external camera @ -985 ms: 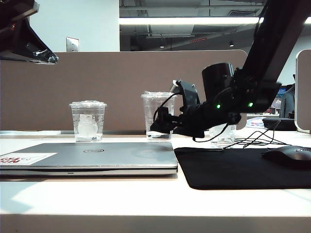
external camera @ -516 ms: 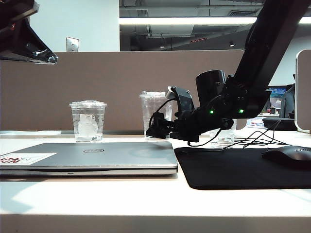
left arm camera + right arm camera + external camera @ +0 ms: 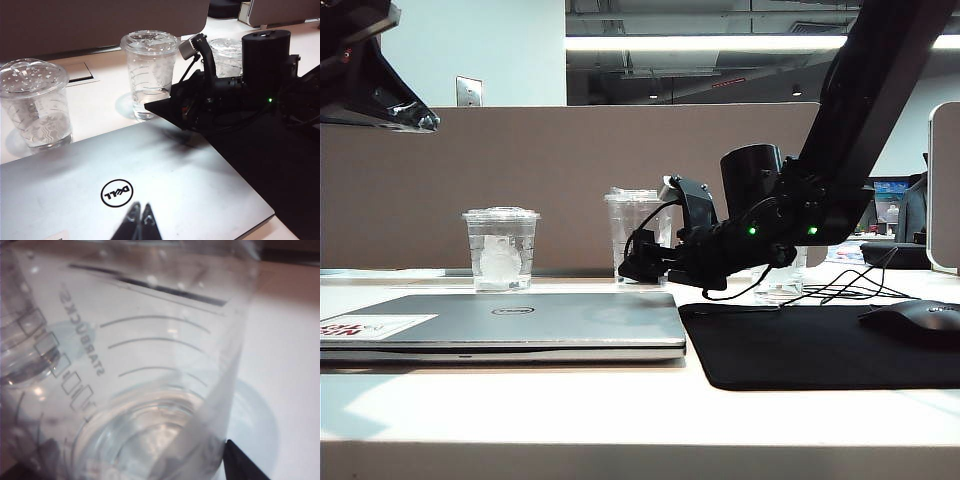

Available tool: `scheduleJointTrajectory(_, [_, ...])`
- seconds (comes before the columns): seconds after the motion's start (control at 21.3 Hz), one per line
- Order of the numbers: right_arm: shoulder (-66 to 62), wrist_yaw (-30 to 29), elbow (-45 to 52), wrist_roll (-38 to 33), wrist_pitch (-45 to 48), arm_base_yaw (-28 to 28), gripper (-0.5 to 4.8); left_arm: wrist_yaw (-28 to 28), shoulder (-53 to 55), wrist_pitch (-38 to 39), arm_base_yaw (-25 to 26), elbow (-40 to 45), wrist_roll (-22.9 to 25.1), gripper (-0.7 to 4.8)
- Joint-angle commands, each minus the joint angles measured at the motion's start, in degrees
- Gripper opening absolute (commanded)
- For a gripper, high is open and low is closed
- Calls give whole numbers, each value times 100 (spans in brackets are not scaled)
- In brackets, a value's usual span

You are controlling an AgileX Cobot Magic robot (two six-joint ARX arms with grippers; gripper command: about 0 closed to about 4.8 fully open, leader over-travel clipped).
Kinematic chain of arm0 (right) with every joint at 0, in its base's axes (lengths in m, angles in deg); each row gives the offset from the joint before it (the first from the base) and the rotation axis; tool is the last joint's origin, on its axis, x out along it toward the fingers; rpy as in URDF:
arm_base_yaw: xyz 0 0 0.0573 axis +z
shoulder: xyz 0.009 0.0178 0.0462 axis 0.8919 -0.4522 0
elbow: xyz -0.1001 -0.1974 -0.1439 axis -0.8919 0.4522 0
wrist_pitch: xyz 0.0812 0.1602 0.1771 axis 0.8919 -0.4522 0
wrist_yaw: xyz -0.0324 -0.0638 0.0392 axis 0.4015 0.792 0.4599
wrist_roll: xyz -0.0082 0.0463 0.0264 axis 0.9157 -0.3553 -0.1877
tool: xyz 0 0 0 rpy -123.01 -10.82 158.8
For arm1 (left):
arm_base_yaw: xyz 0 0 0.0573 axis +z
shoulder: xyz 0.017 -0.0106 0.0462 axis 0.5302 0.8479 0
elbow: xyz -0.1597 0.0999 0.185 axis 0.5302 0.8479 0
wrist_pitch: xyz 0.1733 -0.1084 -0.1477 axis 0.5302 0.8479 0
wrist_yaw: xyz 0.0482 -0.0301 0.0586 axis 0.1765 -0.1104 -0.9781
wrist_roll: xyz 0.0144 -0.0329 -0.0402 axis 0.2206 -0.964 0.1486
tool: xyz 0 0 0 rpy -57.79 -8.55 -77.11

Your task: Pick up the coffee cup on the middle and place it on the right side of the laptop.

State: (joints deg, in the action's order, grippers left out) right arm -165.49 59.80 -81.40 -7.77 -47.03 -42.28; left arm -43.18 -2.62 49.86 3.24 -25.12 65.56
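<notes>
The table (image 3: pixel 520 400) is the largest thing here, a smooth white surface. On it lies the laptop (image 3: pixel 510 322), flat and closed, with a slim silver-grey metal lid, a round logo, and a white sticker with red letters at one corner. Just beside it, on the right in the exterior view, lies the black mouse mat (image 3: pixel 820 345), flat and matt, and a rounded black mouse (image 3: pixel 917 322) rests on it.

My right arm (image 3: pixel 860 110) is black and comes down from the upper right. My left arm (image 3: pixel 365 70) hangs high at the upper left.

Behind the far edge of the laptop, in the middle, stands the coffee cup (image 3: pixel 150 75). It is upright, of thin clear plastic, tapered, with a flat clear lid and faint curved lines on the wall. A shorter clear cup (image 3: pixel 501 248) with a white round shape inside stands well to its left, and another short clear cup (image 3: pixel 227 55) stands behind my right arm.

My right jaws (image 3: pixel 640 265) stand wide open, low and close around the base of the coffee cup, which fills the right wrist view; I cannot tell if they touch it.

My left jaws (image 3: pixel 140 222) hang above the laptop lid with the tips together, holding nothing.
</notes>
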Motion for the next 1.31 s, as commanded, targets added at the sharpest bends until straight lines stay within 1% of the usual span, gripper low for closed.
scheduleJointTrajectory(0.05, [-28,9,-33,15,387,9,479,0,-9,-68,4,-26,26,-5])
scheduleJointTrajectory(0.66, [-201,9,-35,15,697,17,479,0,-9,-68,4,-26,26,-5])
scheduleJointTrajectory(1.31, [-203,7,-46,11,743,31,479,0,-7,-68,4,-26,26,-5])
